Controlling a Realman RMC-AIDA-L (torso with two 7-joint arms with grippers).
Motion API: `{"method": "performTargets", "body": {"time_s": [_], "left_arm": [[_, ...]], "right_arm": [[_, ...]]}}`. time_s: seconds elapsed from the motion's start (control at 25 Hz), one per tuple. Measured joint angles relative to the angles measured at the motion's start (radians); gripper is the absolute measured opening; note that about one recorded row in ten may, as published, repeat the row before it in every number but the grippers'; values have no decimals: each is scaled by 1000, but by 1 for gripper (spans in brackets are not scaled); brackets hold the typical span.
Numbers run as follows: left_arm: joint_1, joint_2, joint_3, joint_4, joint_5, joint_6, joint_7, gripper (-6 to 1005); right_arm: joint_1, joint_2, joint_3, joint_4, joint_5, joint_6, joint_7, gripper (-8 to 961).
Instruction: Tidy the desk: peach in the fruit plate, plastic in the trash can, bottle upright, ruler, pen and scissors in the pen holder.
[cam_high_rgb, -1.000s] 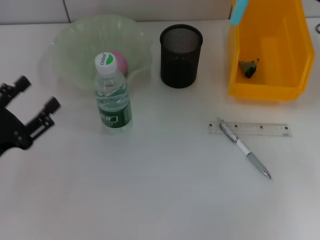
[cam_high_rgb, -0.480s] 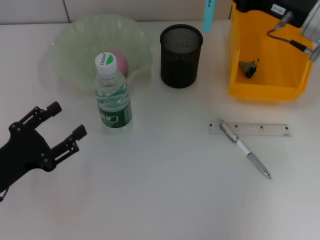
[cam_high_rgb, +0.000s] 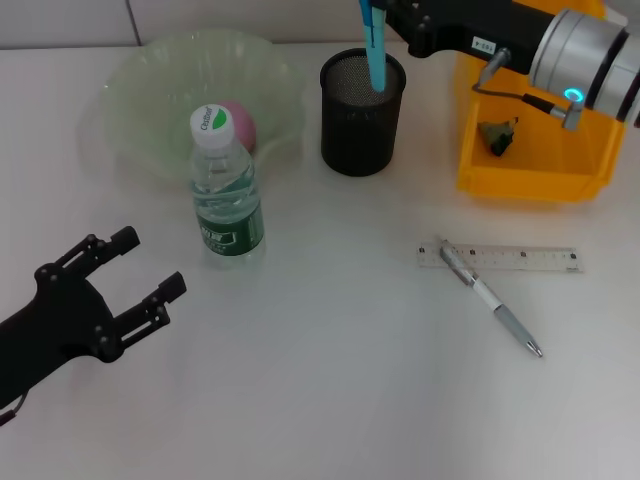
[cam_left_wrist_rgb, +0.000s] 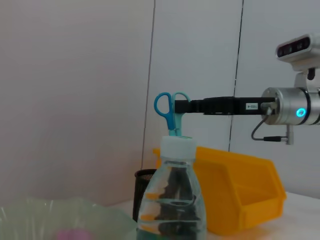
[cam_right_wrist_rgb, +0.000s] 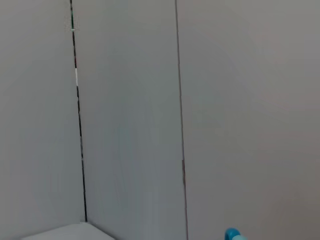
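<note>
The right pincer (cam_high_rgb: 385, 18), at 12 o'clock, grips the scissors (cam_high_rgb: 375, 45); lower them straight into the pen holder (cam_high_rgb: 361, 112). The left pincer (cam_high_rgb: 125, 280) is released.

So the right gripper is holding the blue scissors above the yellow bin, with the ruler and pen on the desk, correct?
Not quite. The head view shows the right gripper holding the blue scissors above the black mesh pen holder, not the yellow bin. The ruler and pen do lie on the desk.
</note>
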Motion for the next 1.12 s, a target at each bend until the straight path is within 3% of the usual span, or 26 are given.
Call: {"method": "performTargets", "body": {"time_s": [0.72,0.92,1.12], "left_arm": [[-9,0,18,8,38,16,-30,778],[-11,0,32,9,38,18,-32,777],[-19,0,57,10,38,18,-32,777]], "right_arm": [[23,1,-1,72,34,119,-55,131],[9,1,-1,67,37,78,-54,255],[-41,-1,2,-12,44,-58,29,379]]}}
